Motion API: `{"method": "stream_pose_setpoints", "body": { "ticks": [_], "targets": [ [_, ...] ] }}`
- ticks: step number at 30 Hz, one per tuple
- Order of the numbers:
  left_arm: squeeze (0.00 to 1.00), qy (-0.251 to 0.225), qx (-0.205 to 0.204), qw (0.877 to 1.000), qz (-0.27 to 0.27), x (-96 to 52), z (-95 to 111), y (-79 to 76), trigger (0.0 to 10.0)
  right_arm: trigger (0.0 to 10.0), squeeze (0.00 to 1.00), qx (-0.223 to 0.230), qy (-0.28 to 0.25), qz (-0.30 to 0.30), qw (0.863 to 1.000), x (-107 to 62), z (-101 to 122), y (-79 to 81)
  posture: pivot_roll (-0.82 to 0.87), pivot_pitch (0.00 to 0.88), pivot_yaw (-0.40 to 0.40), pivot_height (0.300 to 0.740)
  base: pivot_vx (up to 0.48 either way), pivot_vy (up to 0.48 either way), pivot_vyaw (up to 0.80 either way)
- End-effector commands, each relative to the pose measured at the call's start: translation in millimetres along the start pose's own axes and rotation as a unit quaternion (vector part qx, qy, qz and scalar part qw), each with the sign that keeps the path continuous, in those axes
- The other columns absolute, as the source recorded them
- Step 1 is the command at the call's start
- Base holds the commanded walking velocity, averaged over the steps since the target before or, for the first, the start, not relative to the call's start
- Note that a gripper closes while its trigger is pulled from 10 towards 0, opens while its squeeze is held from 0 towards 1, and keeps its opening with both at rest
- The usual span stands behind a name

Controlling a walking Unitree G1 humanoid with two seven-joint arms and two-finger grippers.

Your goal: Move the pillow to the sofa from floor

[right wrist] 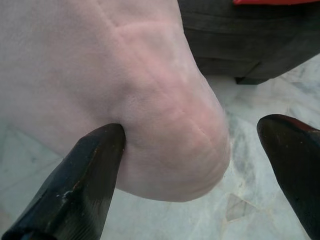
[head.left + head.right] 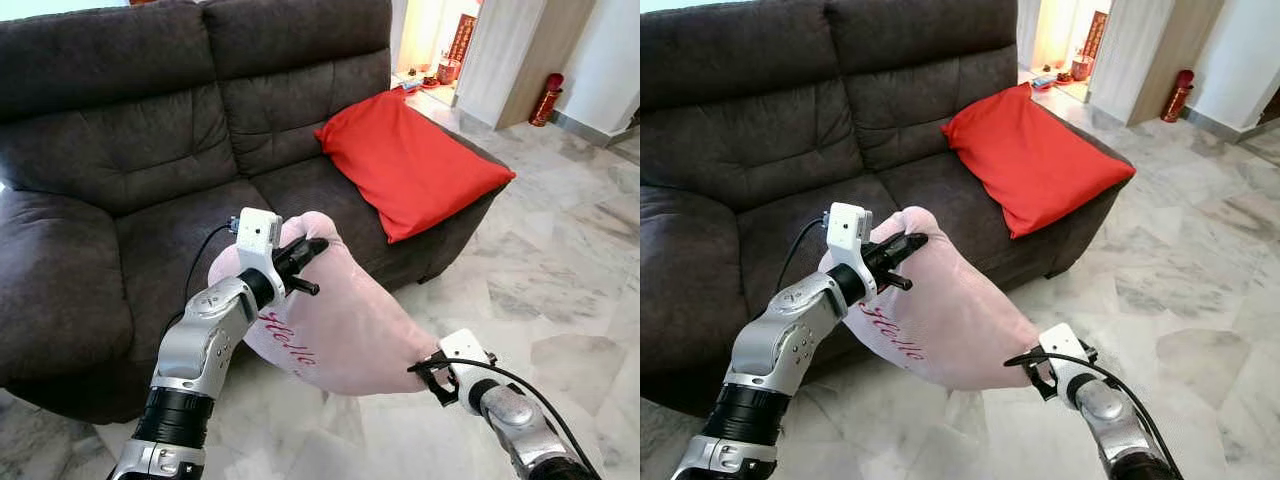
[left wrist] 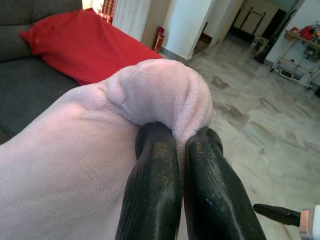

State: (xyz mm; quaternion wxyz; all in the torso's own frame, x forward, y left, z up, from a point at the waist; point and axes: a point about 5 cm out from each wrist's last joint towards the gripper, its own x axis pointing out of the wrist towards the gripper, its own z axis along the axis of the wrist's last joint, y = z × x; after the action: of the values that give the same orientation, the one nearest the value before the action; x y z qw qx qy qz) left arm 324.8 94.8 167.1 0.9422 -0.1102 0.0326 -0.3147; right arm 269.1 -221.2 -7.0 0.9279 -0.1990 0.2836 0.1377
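The left gripper (image 2: 306,254), at the centre of the left eye view, is clenched on the top corner of the pale pink plush pillow with red lettering (image 2: 335,320); in the left wrist view its two black fingers (image 3: 155,185) sit pressed together with a fold of fleece pinched between them. The right gripper (image 2: 432,378), in the lower right of the frame, stands with its fingers spread wide around the pillow's lower corner: in the right wrist view one fingertip (image 1: 95,160) touches the fabric while the other is well apart from it, so this claw is released, cradling at most.

The pillow hangs in the lower middle of the frame, clear of the grey-veined marble floor (image 2: 570,290) and just in front of the seat of the dark grey fabric sofa (image 2: 110,150). A red square cushion (image 2: 410,160) leans against the sofa's arm at upper right.

The step in hand looks like the carry. Next, the pillow probably needs lifting forward over the seat edge onto the free cushion left of the red one, then letting go.
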Motion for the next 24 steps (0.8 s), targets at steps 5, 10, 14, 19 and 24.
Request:
{"method": "stream_pose_setpoints", "body": {
  "ticks": [5,10,14,19,24],
  "targets": [
    [0.00,-0.054,0.014,0.997,-0.055,-0.4,26,-14.8,10.0,10.0,0.00,-0.035,0.001,-0.059,0.998,-3.2,0,-18.0,0.08,0.000,-0.010,0.740,0.000,0.000,0.00],
    [0.00,-0.055,0.012,0.995,-0.080,-1.6,29,-19.0,10.0,10.0,0.00,-0.012,0.021,-0.037,0.999,-3.3,-7,-15.3,0.08,0.000,-0.010,0.740,0.000,0.000,0.00],
    [0.00,-0.050,0.012,0.992,-0.114,-5.5,31,-22.2,10.0,10.0,0.00,-0.017,0.023,-0.021,0.999,-3.0,-9,-9.9,0.08,0.000,-0.010,0.740,0.000,0.000,0.00],
    [0.00,-0.026,0.026,0.989,-0.142,-10.3,27,-23.3,10.0,10.0,0.00,-0.020,0.018,-0.009,1.000,-2.7,-8,-8.4,0.08,0.000,-0.007,0.740,0.000,0.000,0.00],
    [0.00,-0.014,0.030,0.985,-0.168,-12.9,26,-25.3,10.0,10.0,0.00,-0.012,0.020,0.017,1.000,-3.2,-9,-5.7,0.08,0.000,-0.010,0.740,0.000,0.000,0.00]
  ]
}}
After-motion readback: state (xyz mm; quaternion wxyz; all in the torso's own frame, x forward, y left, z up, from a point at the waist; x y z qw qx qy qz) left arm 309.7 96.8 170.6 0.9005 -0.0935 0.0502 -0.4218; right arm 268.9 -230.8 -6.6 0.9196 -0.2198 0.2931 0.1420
